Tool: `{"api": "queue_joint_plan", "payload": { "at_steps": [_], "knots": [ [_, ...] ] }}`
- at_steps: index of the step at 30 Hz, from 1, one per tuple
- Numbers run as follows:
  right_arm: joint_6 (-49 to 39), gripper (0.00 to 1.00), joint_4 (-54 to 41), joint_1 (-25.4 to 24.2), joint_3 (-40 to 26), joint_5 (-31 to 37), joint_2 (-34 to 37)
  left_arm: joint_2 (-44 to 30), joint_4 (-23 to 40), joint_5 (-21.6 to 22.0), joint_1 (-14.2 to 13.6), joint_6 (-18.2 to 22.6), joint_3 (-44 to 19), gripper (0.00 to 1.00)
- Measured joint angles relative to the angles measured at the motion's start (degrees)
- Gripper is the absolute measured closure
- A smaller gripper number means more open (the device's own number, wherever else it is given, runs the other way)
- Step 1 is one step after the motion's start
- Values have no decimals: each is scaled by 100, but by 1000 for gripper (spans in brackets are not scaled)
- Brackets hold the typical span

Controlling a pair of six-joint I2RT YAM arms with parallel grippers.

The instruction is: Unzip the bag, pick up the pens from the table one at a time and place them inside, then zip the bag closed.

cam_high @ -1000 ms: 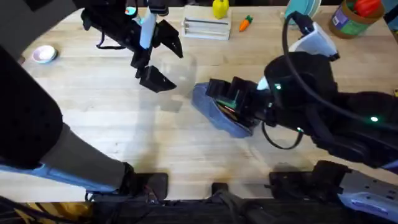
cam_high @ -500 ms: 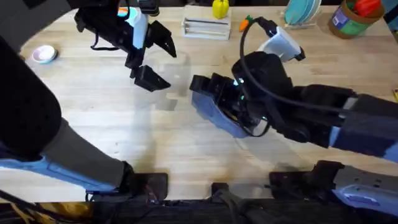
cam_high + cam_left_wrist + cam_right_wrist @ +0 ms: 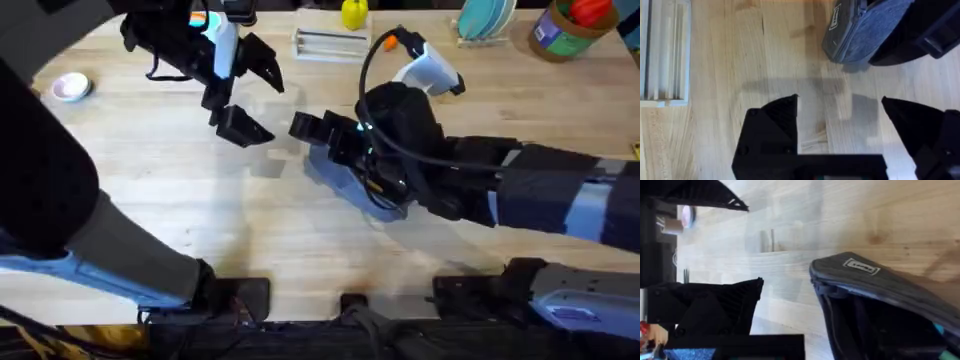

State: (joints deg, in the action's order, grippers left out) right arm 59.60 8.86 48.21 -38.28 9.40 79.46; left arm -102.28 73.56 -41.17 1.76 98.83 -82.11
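Bag (image 3: 345,180) lies mid-table, mouth gaping in the right wrist view, its 3 o'clock half covered by the right arm. Right gripper (image 3: 315,130) sits at the bag's 11 o'clock end; fingers wide open. Left gripper (image 3: 250,95) hovers at 10 o'clock of the bag, fingers spread wide, holding nothing. Bare table (image 3: 200,215) from 6 to 9 o'clock. Grey tray (image 3: 332,44), yellow toy (image 3: 354,14) and carrot (image 3: 397,38) line the far edge at 12.

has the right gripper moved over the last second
Yes. The right gripper has slid left along the bag, toward the left gripper, and now sits below the clear tray rather than right of it.
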Motion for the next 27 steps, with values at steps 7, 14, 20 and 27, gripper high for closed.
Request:
{"api": "queue_joint_plan", "payload": {
  "at_steps": [7,14,20,27],
  "knots": [
    [-478,5,47,0,22,-91,-425,1,-1,2,0,0,0,7],
    [-817,5,71,0,22,-87,-732,1,0,2,0,2,0,7],
    [-1001,5,143,-1,22,-66,-799,1,0,2,0,1,0,8],
    [-1681,5,46,-7,-83,27,-798,0,0,2,0,1,0,7]
  ]
}}
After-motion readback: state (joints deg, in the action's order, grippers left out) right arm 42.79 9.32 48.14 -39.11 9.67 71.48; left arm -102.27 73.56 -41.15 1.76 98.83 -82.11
